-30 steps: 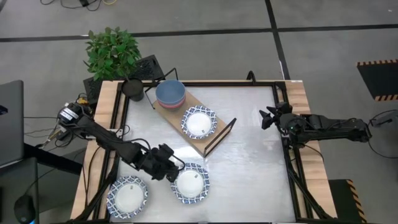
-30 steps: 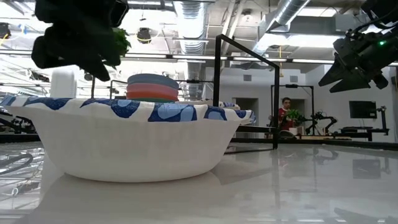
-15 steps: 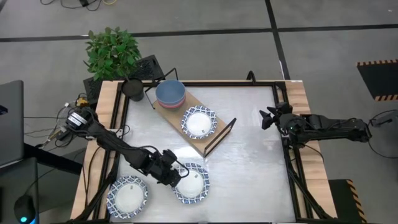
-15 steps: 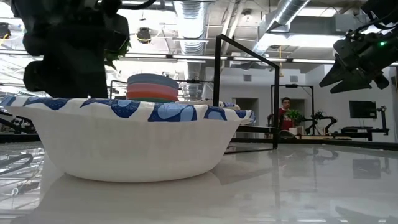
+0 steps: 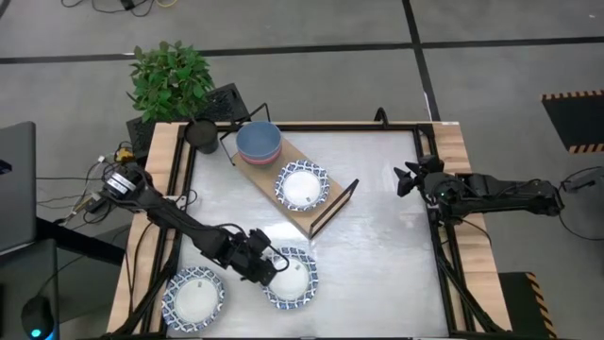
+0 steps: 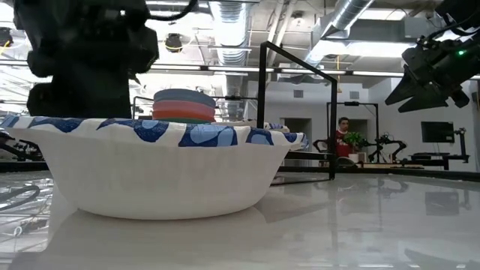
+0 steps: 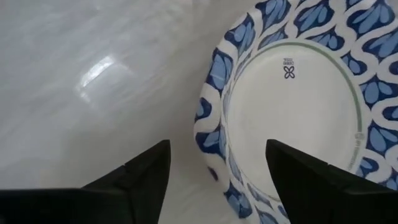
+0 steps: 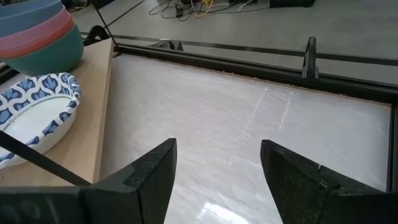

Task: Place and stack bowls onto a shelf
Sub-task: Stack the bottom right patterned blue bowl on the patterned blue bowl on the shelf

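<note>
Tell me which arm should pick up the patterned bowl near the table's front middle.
Left. The left end effector is open, its fingers straddling that patterned bowl at its rim. The right end effector waits, open, at the table's far right edge.

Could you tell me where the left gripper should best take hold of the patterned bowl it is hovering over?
Probably by the rim. The patterned bowl sits upright, wide and shallow, so only its thin blue-and-white edge fits between fingers. The left gripper, open, already straddles the near rim from above; one finger inside, one outside, then close.
</note>
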Controlling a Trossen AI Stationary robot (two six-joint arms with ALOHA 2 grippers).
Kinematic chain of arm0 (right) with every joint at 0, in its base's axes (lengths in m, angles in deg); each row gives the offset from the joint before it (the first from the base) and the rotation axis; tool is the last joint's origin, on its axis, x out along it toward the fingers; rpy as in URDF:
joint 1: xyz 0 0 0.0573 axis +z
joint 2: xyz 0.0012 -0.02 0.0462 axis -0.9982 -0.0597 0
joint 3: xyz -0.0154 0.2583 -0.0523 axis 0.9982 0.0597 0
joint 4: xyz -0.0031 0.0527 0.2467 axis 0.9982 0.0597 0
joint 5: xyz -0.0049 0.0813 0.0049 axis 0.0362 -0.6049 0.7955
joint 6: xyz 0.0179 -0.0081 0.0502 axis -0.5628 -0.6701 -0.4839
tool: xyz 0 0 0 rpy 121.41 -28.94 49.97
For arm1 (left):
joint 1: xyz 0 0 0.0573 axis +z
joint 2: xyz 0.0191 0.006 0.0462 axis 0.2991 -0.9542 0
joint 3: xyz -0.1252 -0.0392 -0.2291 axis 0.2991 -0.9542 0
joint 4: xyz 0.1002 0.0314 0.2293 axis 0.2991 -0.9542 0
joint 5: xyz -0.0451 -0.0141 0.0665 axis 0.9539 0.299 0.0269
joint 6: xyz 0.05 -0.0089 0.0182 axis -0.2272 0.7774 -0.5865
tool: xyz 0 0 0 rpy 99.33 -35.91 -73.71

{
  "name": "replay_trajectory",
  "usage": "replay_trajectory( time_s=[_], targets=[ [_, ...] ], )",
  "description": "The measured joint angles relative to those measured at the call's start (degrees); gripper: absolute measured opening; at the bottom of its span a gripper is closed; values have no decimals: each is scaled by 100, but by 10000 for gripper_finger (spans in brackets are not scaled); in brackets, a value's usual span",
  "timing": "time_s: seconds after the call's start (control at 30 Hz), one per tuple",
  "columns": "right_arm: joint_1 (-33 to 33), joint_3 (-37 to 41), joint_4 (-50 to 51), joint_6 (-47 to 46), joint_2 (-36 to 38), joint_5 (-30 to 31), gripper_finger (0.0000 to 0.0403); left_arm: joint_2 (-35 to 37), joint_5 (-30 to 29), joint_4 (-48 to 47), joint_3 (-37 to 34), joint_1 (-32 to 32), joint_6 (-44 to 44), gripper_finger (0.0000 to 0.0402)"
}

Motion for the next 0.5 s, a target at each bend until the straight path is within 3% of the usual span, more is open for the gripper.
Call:
replay_trajectory(
  time_s=[0.27,0.5],
  targets=[
    [-1,0,-2,0,2,0,260,-208,214,-30,0,34,246,223],
    [-1,0,-2,2,2,0,260,-208,189,-28,0,48,457,125]
  ],
)
